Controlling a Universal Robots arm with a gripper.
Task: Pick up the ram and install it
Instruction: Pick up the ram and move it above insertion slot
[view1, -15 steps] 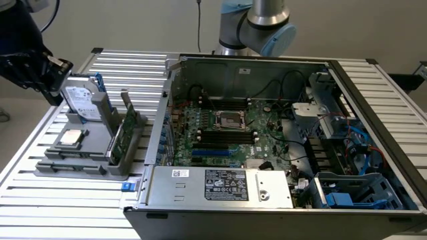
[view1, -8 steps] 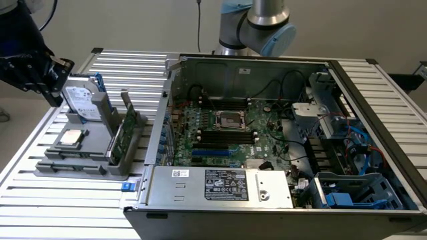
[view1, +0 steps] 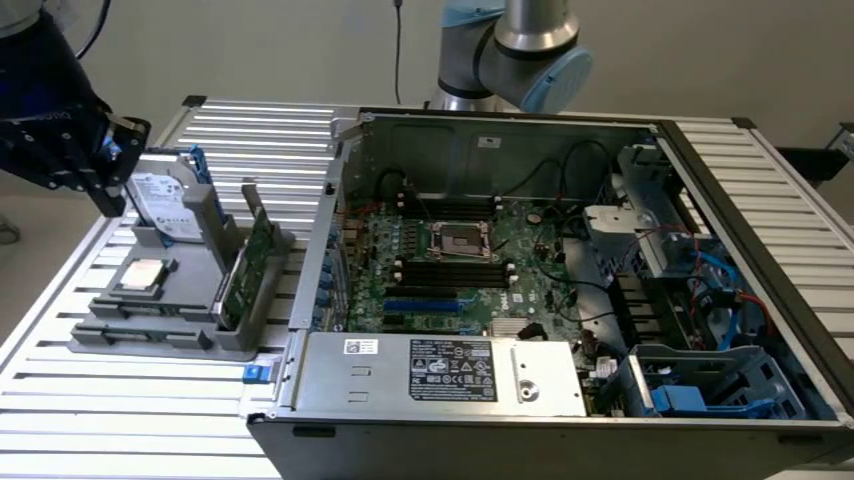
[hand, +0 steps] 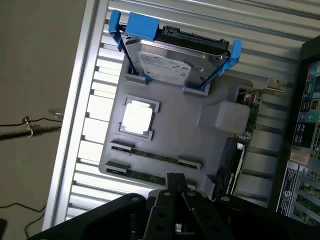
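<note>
Ram (hand: 156, 158): thin green strip seen edge-on, seated in a slot of the gray holder (hand: 180, 125). It sits just beside the processor chip (hand: 137, 118), on the side away from the hard drive (hand: 165, 65). In the exterior view the holder is at 9 o'clock of the open computer case (view1: 727, 225). Gripper (hand: 174, 181) is closed and empty, hovering near the ram. White labels on the drive and power supply (view1: 441, 368): text unreadable.

My fingers (hand: 174, 179) are black; the ram (view1: 246, 270) green with dark chips (hard drive (hand: 165, 62) silver, its bracket (hand: 142, 25) blue); holder (hand: 175, 125) grey.
</note>
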